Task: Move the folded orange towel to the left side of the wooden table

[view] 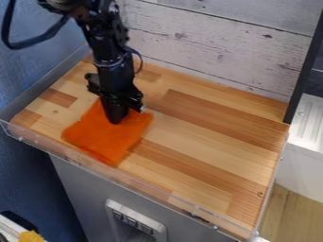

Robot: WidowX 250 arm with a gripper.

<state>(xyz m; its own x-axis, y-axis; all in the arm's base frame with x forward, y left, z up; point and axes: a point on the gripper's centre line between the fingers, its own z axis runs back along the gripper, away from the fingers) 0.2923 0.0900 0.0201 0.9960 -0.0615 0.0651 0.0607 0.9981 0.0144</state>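
An orange cloth lies directly beneath the black pincer on the left part of a wood-block worktop. Most of the fabric spreads toward the near side and the left, with a smaller portion at the far side and the right of the tip. Roughly square, the cloth shows no clear long axis; its 4 edges run aslant, and 1 corner points toward the clear rim at the near side. The lone black arm, 1 of 1 at the scene, comes in from the far left and hangs steeply, its tip down at the fabric. Whether the pincer is apart, together or clamped on cloth cannot be told from this angle. White planks back the far side.
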